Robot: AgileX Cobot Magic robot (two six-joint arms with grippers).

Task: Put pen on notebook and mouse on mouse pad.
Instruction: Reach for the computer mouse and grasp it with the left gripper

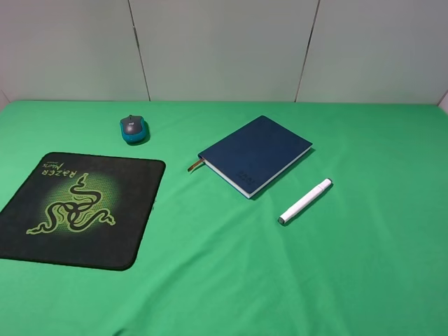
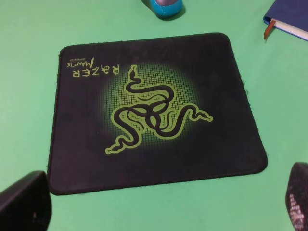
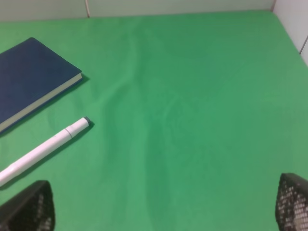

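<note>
High up, facing down over the whole green table [image 1: 231,287]. Left wrist close above the mouse pad [image 2: 226,139], catching a corner of the notebook [image 2: 289,14]. Right wrist low near the pen [image 3: 43,147], sharing that notebook.

We see the counter [image 1: 231,280] covered in matt green cloth, softly creased, and the mouse pad [image 1: 77,210] looks like matt black fabric with a slightly rough edge. The mouse [image 1: 134,129] reads to us as smooth plastic with a slight sheen, the pen [image 1: 305,201] as smooth white plastic, and the notebook [image 1: 255,154] has a matt navy cover, pale paper page edges and a brown cloth ribbon [image 1: 196,165]. The pads [image 3: 292,202] of the right pincer [image 3: 161,204] show a rough, dark mesh texture.
</note>
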